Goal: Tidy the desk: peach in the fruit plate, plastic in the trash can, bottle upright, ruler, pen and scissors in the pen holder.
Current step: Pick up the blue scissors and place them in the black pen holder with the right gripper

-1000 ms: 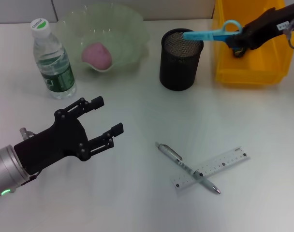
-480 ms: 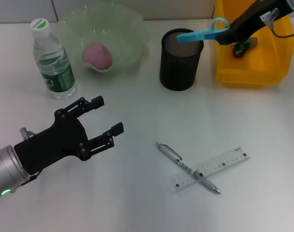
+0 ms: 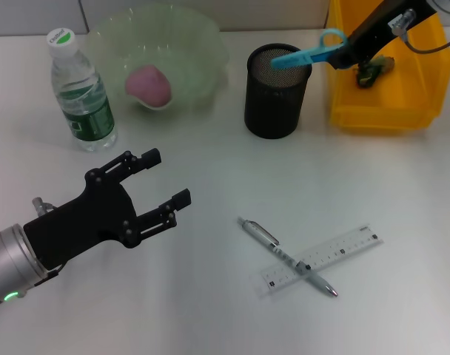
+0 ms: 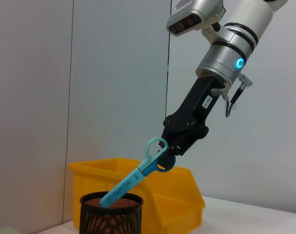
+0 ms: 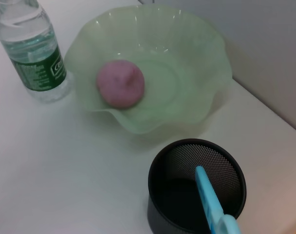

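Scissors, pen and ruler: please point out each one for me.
scissors [image 3: 308, 53], head view, on the blue blade cover.
pen [image 3: 263, 236], head view, on the upper barrel.
ruler [image 3: 346, 248], head view, on the right half.

Blue scissors [image 3: 306, 53] — tilted, tip inside pen holder [image 3: 277, 92].

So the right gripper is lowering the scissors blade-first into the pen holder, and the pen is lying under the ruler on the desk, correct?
Not quite. In the head view the pen lies across the top of the ruler, not under it. The rest holds: the right gripper has the scissors blade-first in the pen holder.
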